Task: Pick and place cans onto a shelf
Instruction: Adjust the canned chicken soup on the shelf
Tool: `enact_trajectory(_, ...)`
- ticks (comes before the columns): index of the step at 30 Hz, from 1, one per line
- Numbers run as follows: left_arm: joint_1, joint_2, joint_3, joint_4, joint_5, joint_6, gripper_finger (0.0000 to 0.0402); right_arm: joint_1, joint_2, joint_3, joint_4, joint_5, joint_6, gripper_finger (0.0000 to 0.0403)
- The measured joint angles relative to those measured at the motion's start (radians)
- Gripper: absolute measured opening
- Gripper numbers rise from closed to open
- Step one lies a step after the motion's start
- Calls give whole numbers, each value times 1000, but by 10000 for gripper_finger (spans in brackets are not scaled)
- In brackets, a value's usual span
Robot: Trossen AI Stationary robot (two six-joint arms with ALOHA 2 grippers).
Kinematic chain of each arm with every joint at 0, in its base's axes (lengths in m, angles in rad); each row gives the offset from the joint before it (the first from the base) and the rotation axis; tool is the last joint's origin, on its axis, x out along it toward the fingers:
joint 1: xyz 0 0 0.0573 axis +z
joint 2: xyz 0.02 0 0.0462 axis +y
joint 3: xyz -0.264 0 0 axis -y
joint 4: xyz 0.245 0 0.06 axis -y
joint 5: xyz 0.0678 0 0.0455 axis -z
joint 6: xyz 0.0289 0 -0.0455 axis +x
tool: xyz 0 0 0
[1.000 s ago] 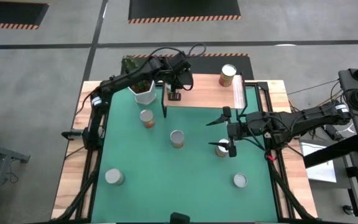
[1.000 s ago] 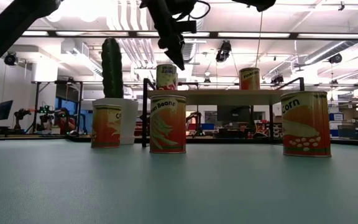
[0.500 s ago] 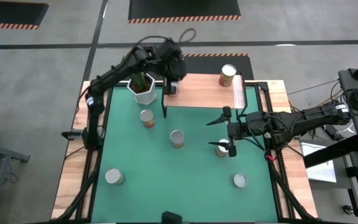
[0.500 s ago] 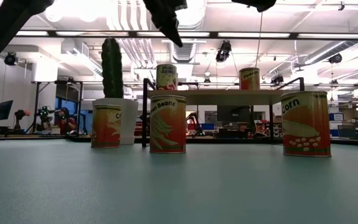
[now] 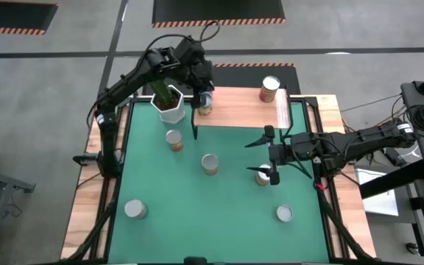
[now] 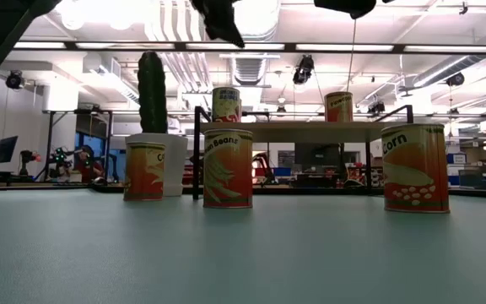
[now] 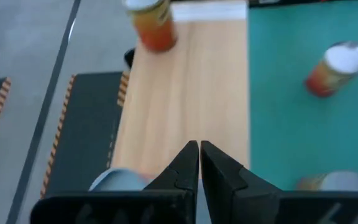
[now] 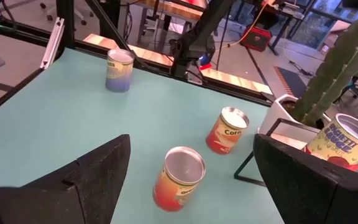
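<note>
Three cans up on the shelf point(image 5: 241, 110), five down on the green table point(image 5: 227, 213).

Left gripper point(image 5: 203, 94) clenched on nothing, raised above the shelf's left end, over two cans point(image 5: 205, 107) standing there; third can point(image 5: 270, 89) at the shelf's far right corner. Right gripper point(image 5: 265, 157) spread wide, empty, high above the mat. Others scattered: beside the cactus pot point(image 5: 171, 108) one can point(image 5: 174, 139), mid-mat another point(image 5: 210, 163), front left point(image 5: 135, 210) and front right point(image 5: 284, 214).
</note>
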Motion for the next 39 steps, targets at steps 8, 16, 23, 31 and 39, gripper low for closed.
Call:
enact_trajectory(8, -81, -72, -5, -1, 17, -33, 0, 0, 0, 0, -3, 1, 12, 328)
enact_trajectory(16, -177, -100, -11, -10, 17, -50, 0, 0, 0, 0, -3, 1, 42, 328)
enact_trajectory(23, -249, -190, -182, 70, 16, -83, 0, 0, 28, 0, 4, 16, 56, 328)
enact_trajectory(31, -326, -449, -627, 403, -41, -165, 0, -4, 96, 39, 12, 123, 80, 318)
enact_trajectory(39, -375, -698, -1005, 721, -122, -206, 0, -73, 219, 195, -27, 152, 86, 217)
